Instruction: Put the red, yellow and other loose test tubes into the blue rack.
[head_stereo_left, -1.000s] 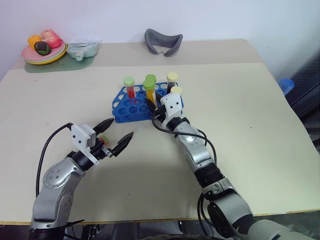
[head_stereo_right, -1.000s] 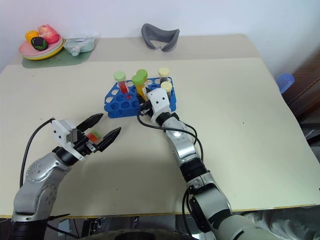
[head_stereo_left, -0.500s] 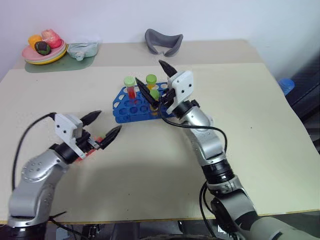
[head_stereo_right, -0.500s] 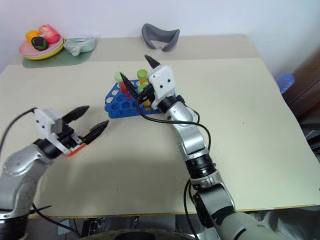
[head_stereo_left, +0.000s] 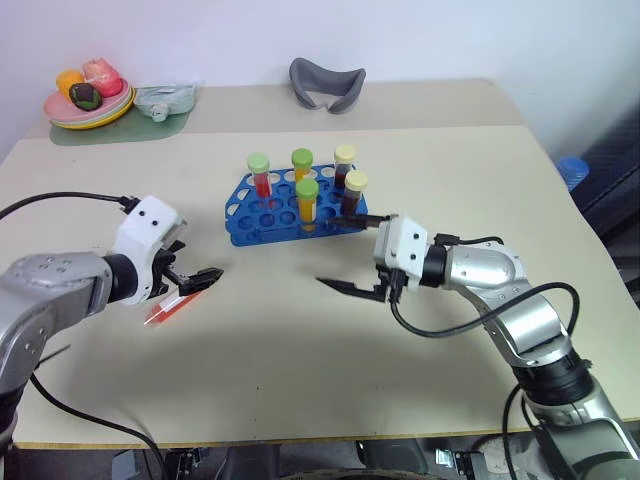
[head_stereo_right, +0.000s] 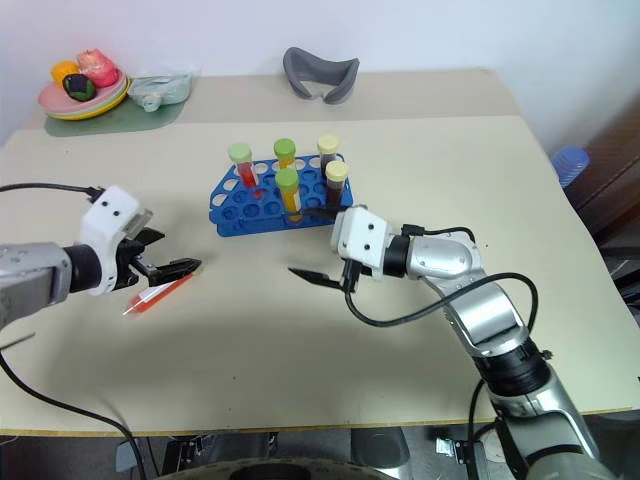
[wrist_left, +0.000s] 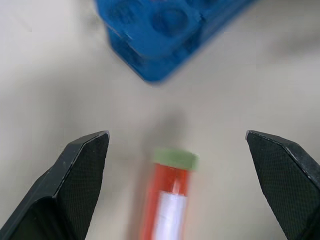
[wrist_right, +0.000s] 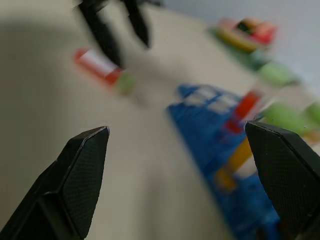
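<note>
Lying under spread left hand: red tube; right hand spread, empty.

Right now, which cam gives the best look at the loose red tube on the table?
Left wrist view: the red tube lies between the open left gripper fingers, green cap and white label visible. The eye views show it small, lying beside that gripper's fingertips. The right wrist view shows it far off and smeared.
</note>
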